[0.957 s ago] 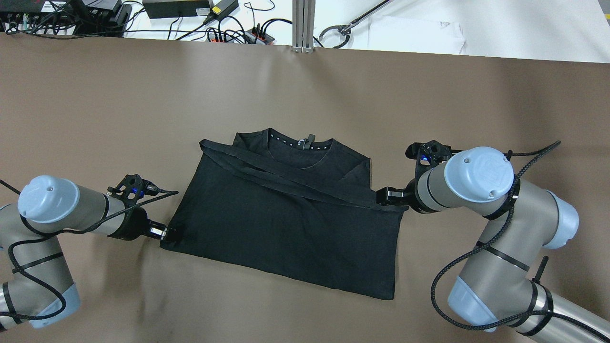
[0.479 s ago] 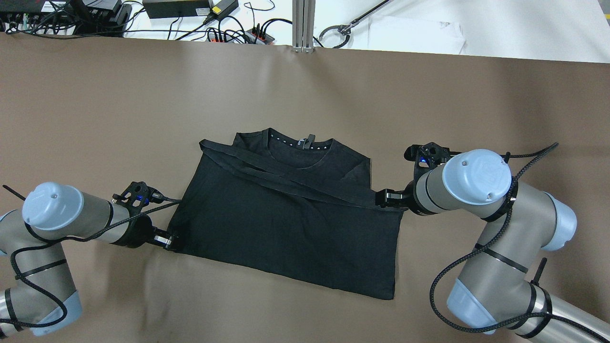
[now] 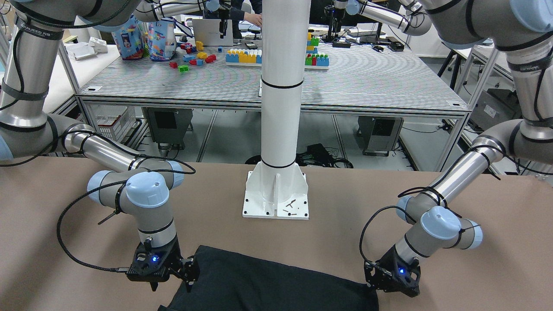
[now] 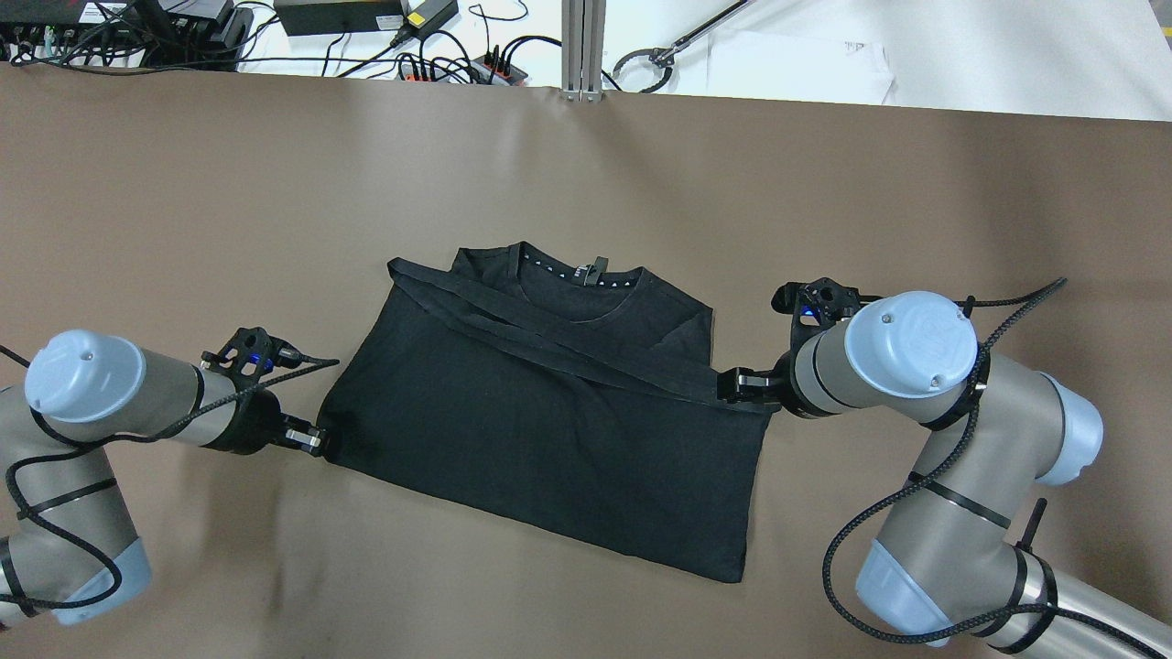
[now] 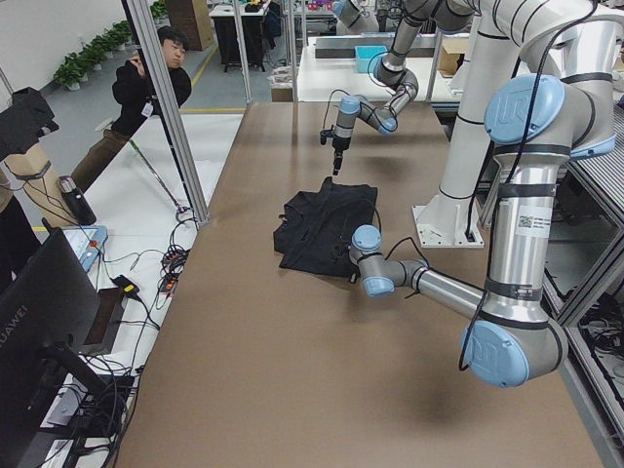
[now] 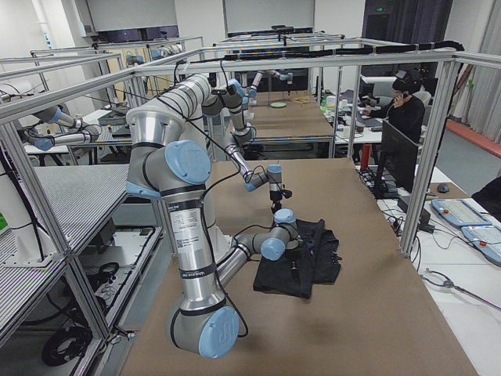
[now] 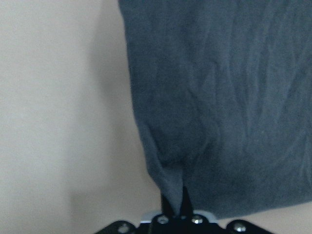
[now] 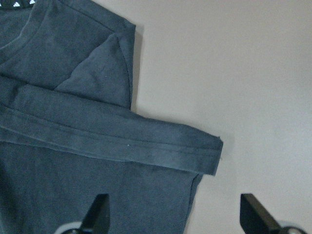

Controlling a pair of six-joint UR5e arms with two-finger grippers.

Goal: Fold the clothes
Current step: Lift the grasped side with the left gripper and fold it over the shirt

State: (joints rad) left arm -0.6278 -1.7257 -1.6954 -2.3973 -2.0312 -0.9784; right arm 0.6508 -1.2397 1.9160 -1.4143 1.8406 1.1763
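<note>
- Over on the left, the left gripper sits low over the brown table, right at the near left corner of the black garment. Its wrist camera shows the two fingers pinched tight together, with a small peak of dark cloth bunched between them, so it has hold of that corner.
- The garment lies in the middle of the table between the two grippers. It is mostly flat and roughly rectangular, and its near edge slants so that the right corner sits closer to the robot.
- Its neckline is at the far edge, pointing away from the robot.
- A hemmed band lies on top of the garment, running diagonally from the far left corner down to the right edge.
- Seen from across the table, the white pillar stands on the robot's side of the garment. Its base plate is clear of the cloth.
- On the right, the right gripper is at the garment's right edge, just where the band ends.
- Its fingers are spread wide, one over the cloth and the other over bare table. The band's squared-off end lies ahead of them, and nothing is clamped.
- I cannot tell whether the fingertips actually touch the fabric.
</note>
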